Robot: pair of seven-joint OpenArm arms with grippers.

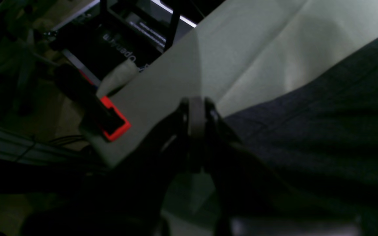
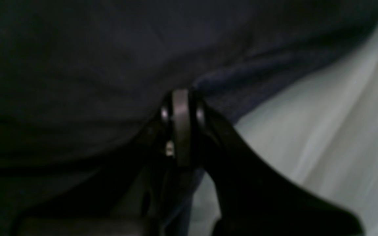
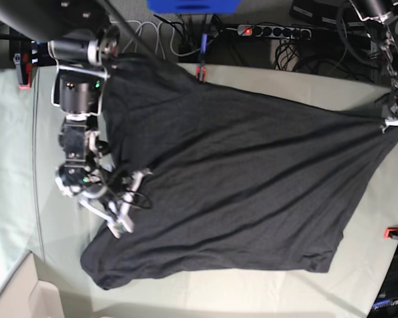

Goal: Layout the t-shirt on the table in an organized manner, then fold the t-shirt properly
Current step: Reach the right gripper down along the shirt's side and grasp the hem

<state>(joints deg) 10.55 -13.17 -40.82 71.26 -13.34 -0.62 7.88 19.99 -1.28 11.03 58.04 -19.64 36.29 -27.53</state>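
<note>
Down at the near edge of the counter (image 3: 205, 291) a pale strip of cloth runs bare under the shirt's (image 3: 239, 179) lower hem, and that is about all the free room on this side. The shirt lies spread plain side up across most of the counter, wrinkled, its hem sagging into a rounded lump at the near-left corner.

Over on the left of the base view, the right hand (image 3: 119, 222) sits on the shirt's left border. Its wrist view shows the jaws pressed together on dark fabric at the shirt edge, pale counter cloth just beside them. So it is closed, pinching the shirt. Beyond that arm, the counter is just a narrow bare strip towards the left rim.

Across the counter, the left hand (image 1: 197, 108) is at the far-right corner of the shirt, jaws together; it grips the shirt there, with the fabric pulled taut into a point toward it in the base view. A red clamp (image 1: 115, 123) bites the counter edge just beside it, so that hand is right at the rim with little counter left.

At the far edge, the shirt's top border reaches nearly to another red clamp (image 3: 200, 71).
</note>
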